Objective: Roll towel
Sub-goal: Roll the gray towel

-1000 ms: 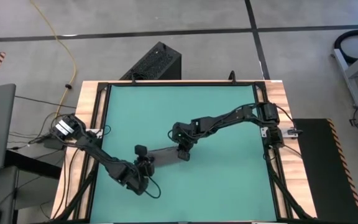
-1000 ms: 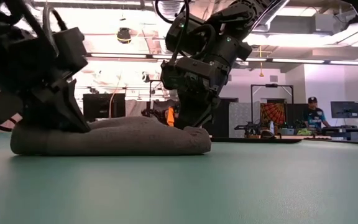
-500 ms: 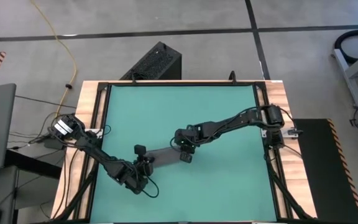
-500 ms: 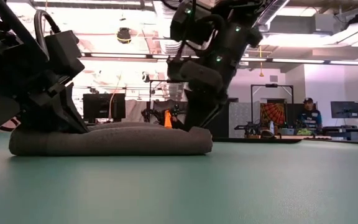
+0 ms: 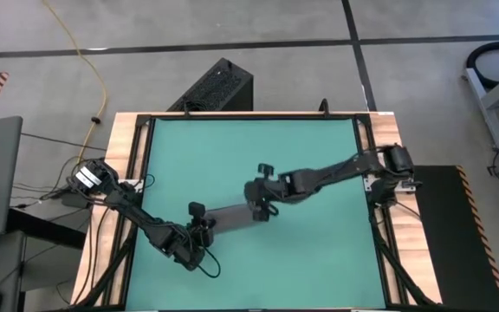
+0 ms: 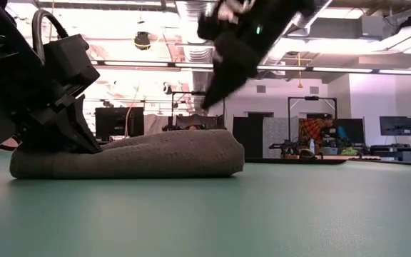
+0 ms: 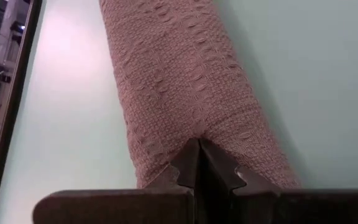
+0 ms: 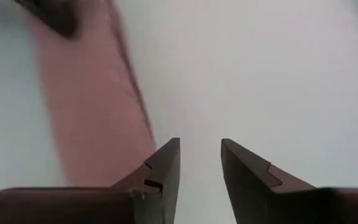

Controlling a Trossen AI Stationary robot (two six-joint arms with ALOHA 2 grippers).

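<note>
Two claws — left claw [image 7: 199, 163] pinching one rolled towel [image 5: 229, 217], right claw [image 8: 200, 163] spread just above its other end.

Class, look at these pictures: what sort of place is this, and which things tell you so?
Probably a robotics lab or workshop: a green mat framed on a wooden table, computer screens on benches behind, and bare ceiling ducts overhead.

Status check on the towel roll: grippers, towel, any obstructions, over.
Left gripper shut, pinching one end of the towel. Right gripper open, lifted clear of the other end. Towel rolled into a log on the green mat. Nothing in the way.
</note>
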